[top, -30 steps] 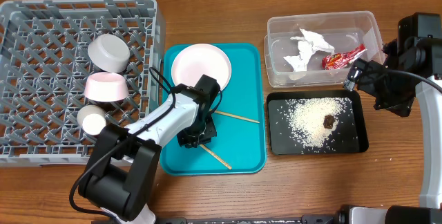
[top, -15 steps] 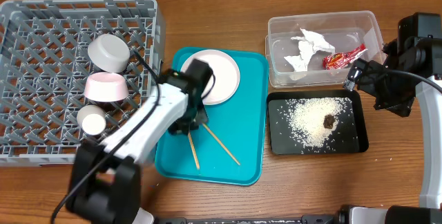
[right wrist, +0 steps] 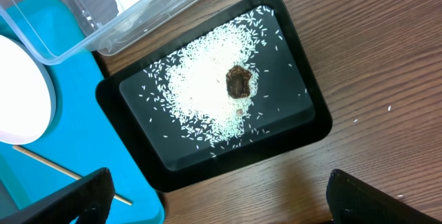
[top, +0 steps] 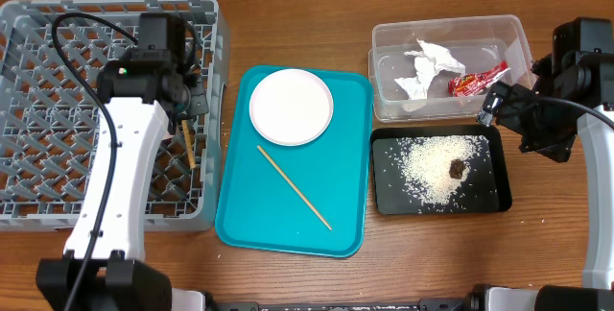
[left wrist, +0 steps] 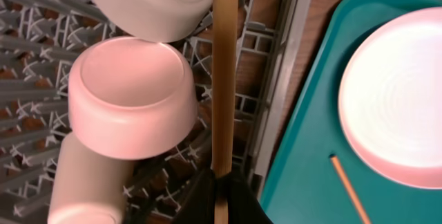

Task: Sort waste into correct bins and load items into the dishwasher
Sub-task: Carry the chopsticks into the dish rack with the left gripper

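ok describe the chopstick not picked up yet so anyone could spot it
Find the teal tray in the middle of the overhead view. On it, next to the white plate, a thin wooden chopstick lies loose and diagonal. The other chopstick is clamped in the left gripper over the grey rack.

You have the dish rack at 9 o'clock of the serving tray, just beside it. On that tray the plate lies toward 12 o'clock, with one chopstick at its 6. At 3 o'clock of the serving tray sits the tub, holding tissue and wrapper. At the tub's 6 lies the flat tray, bearing rice and food scrap. The second chopstick is over the rack's 3 o'clock side.
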Controlling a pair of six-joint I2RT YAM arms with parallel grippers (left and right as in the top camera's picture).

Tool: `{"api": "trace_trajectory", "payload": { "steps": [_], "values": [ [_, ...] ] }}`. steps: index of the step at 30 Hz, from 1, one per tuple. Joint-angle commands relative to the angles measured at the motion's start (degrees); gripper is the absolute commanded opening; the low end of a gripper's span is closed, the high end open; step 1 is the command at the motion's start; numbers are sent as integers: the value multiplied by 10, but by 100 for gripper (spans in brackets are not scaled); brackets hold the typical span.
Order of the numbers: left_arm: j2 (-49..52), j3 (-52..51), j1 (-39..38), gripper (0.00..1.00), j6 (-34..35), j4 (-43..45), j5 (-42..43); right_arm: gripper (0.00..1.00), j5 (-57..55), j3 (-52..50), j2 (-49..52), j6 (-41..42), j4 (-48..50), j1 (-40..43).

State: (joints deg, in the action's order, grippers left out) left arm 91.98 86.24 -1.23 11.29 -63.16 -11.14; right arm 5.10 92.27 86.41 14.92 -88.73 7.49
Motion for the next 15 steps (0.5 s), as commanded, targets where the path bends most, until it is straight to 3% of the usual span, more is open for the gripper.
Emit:
{"api": "trace_trajectory", "payload": {
  "steps": [1, 4, 5, 6, 7, 11, 15],
  "values": [
    [49, 9, 14, 4, -88, 5, 24, 100, -3, 7, -5, -2, 1, 2],
    [82, 9, 13, 5, -87, 7, 25, 100, -3, 7, -5, -2, 1, 2],
    [91, 9, 13, 10, -87, 7, 24, 100, -3, 7, -5, -2, 1, 2],
    [99, 9, 13, 25, -87, 6, 24, 100, -3, 7, -5, -2, 0, 2],
    [101, 9, 13, 31, -85, 7, 24, 100, -3, 7, -5, -2, 0, 2],
    [94, 26, 9, 38, -61, -14, 34, 100, -3, 7, -5, -2, 1, 2],
    [94, 57, -3, 40, -6, -74, 185, 100, -3, 7, -5, -2, 1, 2]
  ]
}}
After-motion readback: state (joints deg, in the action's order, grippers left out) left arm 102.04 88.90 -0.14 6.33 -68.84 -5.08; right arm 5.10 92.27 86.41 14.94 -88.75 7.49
